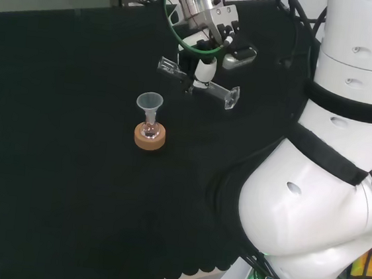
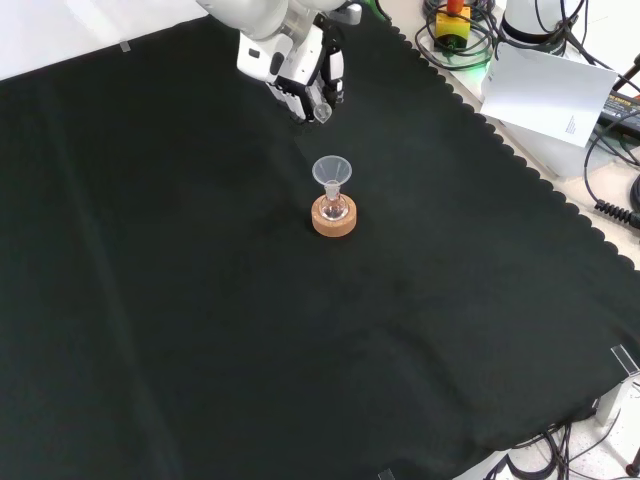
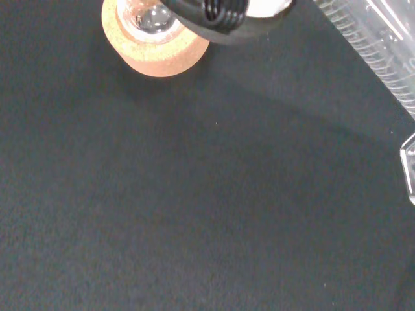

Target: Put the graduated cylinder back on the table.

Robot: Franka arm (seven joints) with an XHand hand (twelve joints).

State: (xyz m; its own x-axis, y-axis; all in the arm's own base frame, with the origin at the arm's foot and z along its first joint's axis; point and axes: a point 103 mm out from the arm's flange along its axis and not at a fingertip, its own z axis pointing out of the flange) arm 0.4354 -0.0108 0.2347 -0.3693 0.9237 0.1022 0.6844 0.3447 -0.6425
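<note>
Fingers of the robot's hand (image 1: 203,67) curl round a clear graduated cylinder (image 1: 219,91), held nearly level above the black cloth (image 1: 53,139) in the head view, its open mouth to the left and its base to the right. Nearer the camera and a little left, a small flask (image 1: 150,130) topped with a clear funnel (image 1: 150,102) sits in a cork ring (image 1: 149,138). From the front, the hand (image 2: 305,80) hangs beyond the flask (image 2: 333,207); the wrist view catches the cylinder's printed scale (image 3: 379,55).

One graduated cylinder (image 1: 198,83), one funnel (image 1: 150,101), one flask (image 1: 149,130), one cork ring (image 1: 149,138).
</note>
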